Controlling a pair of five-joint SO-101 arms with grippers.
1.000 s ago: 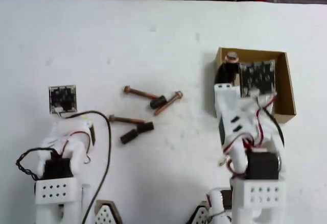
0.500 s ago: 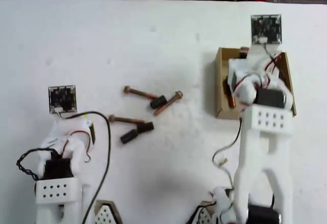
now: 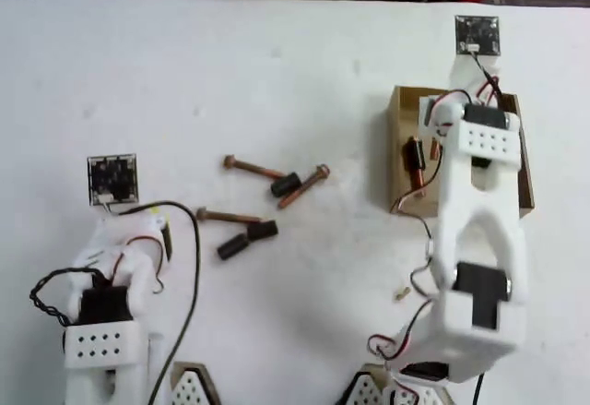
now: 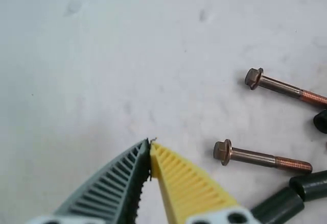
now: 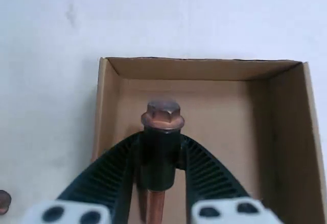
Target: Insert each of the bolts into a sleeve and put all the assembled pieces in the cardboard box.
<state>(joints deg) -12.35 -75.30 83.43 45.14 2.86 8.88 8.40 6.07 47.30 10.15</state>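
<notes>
The cardboard box (image 3: 398, 110) sits at the table's right. My right gripper (image 5: 159, 152) is shut on an assembled piece (image 3: 415, 163), a copper bolt (image 5: 162, 114) through a black sleeve (image 5: 157, 157), held over the box's (image 5: 204, 68) floor near its left wall. Mid-table lie three loose bolts (image 3: 251, 167) (image 3: 304, 186) (image 3: 226, 215) and three black sleeves (image 3: 286, 184) (image 3: 263, 230) (image 3: 232, 247). My left gripper (image 4: 149, 145) is shut and empty over bare table at the lower left. Two of the bolts (image 4: 286, 87) (image 4: 260, 156) and a sleeve (image 4: 286, 203) lie just beside it.
The right arm (image 3: 475, 239) stretches from the table's front edge over the box. The left arm (image 3: 106, 313) rests at the front left with a black cable (image 3: 194, 267) looping beside it. A small connector (image 3: 401, 292) dangles near the right arm.
The right arm has stretched forward over the box and brought the bolt-and-sleeve piece lower inside it. The left arm and the loose parts have not moved.
</notes>
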